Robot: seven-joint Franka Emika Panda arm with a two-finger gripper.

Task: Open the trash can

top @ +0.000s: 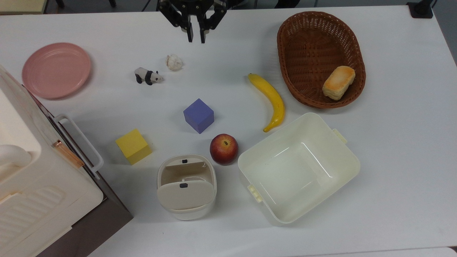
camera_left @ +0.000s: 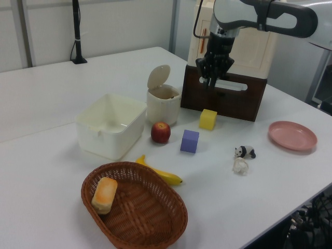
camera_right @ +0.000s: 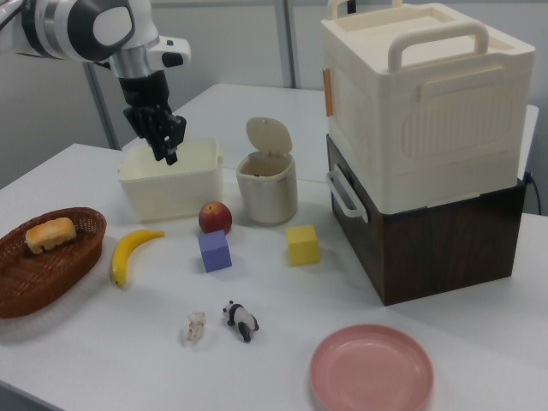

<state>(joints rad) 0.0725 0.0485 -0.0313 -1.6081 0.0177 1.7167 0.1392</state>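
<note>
On white desk (top: 392, 160): trash can (top: 186, 186) lid up, beside apple (top: 224, 149) and cream tub (top: 298, 167). Claw (top: 196, 37) at top view's upper edge, slightly parted, empty. Pale wall panels behind.

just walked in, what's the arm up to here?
Nothing is being handled. The gripper hangs open and empty at the top view's upper edge, apart from every object. The trash can already stands open, its lid tipped upright in the left view. It sits beside the apple, between the cream tub and the big appliance.
</note>
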